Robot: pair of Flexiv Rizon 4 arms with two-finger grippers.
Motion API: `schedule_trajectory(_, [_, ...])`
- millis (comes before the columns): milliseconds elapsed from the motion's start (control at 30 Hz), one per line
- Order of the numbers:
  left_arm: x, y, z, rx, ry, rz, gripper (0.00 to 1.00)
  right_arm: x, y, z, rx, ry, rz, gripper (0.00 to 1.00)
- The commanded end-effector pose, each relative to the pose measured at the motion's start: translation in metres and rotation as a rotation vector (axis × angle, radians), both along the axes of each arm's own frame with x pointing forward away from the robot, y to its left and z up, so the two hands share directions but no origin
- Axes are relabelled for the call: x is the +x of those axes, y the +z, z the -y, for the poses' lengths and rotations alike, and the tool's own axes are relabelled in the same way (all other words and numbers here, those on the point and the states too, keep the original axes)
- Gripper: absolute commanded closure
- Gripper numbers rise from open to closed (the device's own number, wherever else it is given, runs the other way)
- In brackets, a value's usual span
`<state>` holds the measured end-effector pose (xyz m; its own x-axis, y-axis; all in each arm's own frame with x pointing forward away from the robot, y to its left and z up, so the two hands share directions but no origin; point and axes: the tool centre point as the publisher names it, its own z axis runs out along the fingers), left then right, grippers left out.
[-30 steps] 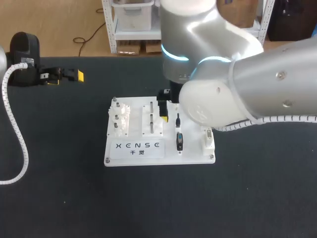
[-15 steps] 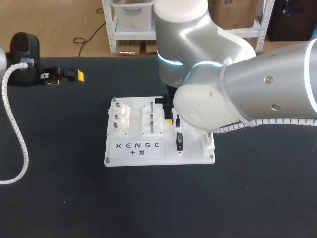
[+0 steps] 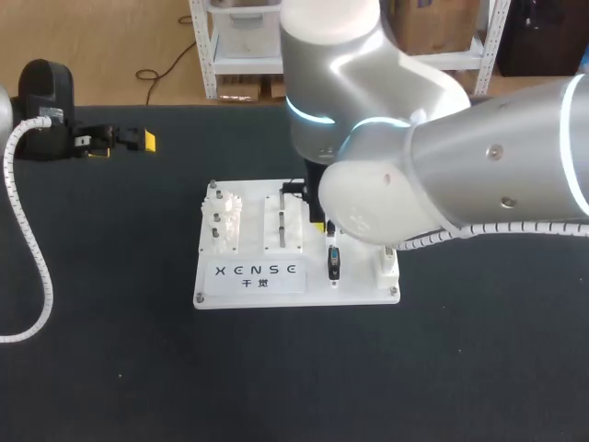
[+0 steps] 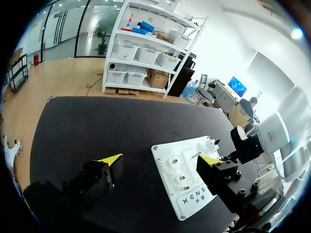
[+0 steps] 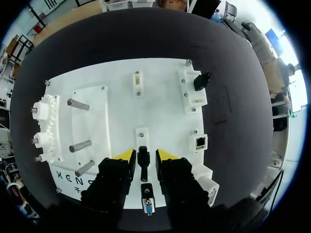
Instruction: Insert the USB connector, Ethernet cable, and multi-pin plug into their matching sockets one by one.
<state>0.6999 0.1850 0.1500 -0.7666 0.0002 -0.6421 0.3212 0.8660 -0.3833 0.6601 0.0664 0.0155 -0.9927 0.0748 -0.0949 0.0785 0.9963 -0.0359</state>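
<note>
Well to the left of the white board (image 3: 359,287), the left gripper (image 3: 121,143) is seen with its fingers spread wide and nothing between them. It is judged to have no share in the work at this moment. On the board's left part a row of white gears (image 5: 44,141) and three metal pegs (image 5: 80,145) are mounted; none of these belongs to the three insertions.

Near the board's middle a small black connector (image 5: 142,162) lies in line with a narrow white holder. The right gripper (image 5: 144,154) is set over it, one yellow-tipped finger at each side. The fingers are held apart, and a sliver of white board shows on either side of the connector, so nothing is pinched yet. Just beyond it, toward the board's lettered edge, the multi-pin plug (image 5: 147,206) is seen. Whether it is seated in a socket cannot be told.

Toward the board's right edge the network socket (image 5: 200,141) is shown with its mouth bare, so that insertion is judged not yet done.

The task is therefore judged to be at an early stage. One connector is about to be gripped and the network insertion is plainly left to do. The multi-pin one is uncertain.
</note>
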Motion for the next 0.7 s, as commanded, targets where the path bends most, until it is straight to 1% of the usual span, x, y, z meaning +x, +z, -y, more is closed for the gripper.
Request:
schedule_trajectory(33, [0.000, 0.000, 0.000, 0.000, 0.000, 0.000, 0.00, -0.002, -0.001, -0.002, -0.006, 0.003, 0.003, 0.79])
schedule_trajectory(67, [0.000, 0.000, 0.000, 0.000, 0.000, 0.000, 0.00, -0.002, -0.001, -0.002, -0.007, 0.004, 0.004, 0.82])
schedule_trajectory(133, [0.000, 0.000, 0.000, 0.000, 0.000, 0.000, 0.00, -0.002, -0.001, -0.002, -0.007, 0.006, 0.004, 0.97])
schedule_trajectory(167, [0.000, 0.000, 0.000, 0.000, 0.000, 0.000, 0.00, -0.002, 0.000, -0.002, -0.007, 0.007, 0.006, 1.00])
schedule_trajectory(300, [0.000, 0.000, 0.000, 0.000, 0.000, 0.000, 0.00, -0.002, 0.005, 0.002, 0.002, 0.009, 0.018, 1.00])
schedule_trajectory(533, [0.000, 0.000, 0.000, 0.000, 0.000, 0.000, 0.00, 0.000, 0.022, 0.008, 0.044, 0.000, 0.046, 1.00])
schedule_trajectory(700, [0.000, 0.000, 0.000, 0.000, 0.000, 0.000, 0.00, 0.002, 0.033, 0.020, 0.067, -0.014, 0.062, 1.00])
